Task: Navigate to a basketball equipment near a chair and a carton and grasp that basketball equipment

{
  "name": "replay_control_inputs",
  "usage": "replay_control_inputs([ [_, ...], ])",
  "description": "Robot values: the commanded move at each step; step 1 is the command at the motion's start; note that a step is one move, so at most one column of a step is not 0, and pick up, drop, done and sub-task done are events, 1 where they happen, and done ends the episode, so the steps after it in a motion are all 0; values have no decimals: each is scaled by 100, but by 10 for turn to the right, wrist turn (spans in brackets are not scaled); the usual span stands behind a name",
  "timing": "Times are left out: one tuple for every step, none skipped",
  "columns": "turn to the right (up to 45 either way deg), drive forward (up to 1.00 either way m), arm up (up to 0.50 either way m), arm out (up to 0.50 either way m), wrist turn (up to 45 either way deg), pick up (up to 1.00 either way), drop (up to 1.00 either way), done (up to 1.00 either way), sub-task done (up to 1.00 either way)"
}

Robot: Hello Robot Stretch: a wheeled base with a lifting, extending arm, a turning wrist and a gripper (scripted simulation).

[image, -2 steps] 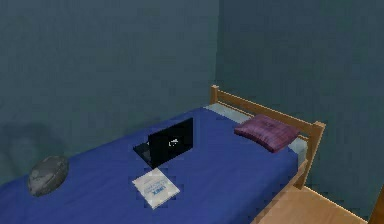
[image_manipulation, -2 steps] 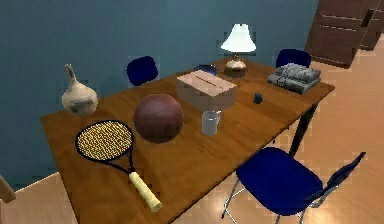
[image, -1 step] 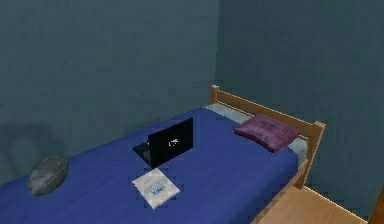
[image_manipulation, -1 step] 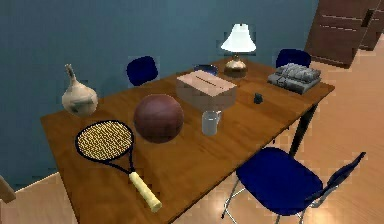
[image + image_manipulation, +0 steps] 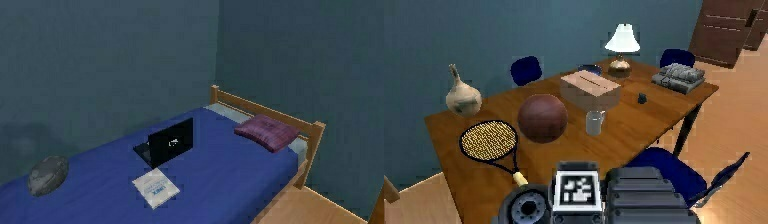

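Basketball point(image 5: 542, 117) sits ahead of the gripper point(image 5: 522, 203): probably light, firm, roll-prone; grip across its middle. Jaw state: cannot tell.

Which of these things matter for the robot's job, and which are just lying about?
For the job: basketball, carton, chair.

Lying about: racket, vase, lamp, books, mug, laptop, pillow, bed.

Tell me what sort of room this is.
Probably a bedroom that doubles as a study: a wooden-framed bed with a purple pillow, and a wooden table with blue chairs, carrying a lamp and a basketball.
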Motion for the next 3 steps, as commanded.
replay_control_inputs([
  [0, 0, 0, 40, 0, 0, 0, 0, 0],
  [0, 0, 0, 0, 450, 0, 0, 0, 0],
  [0, 0, 0, 0, 450, 0, 0, 0, 0],
])
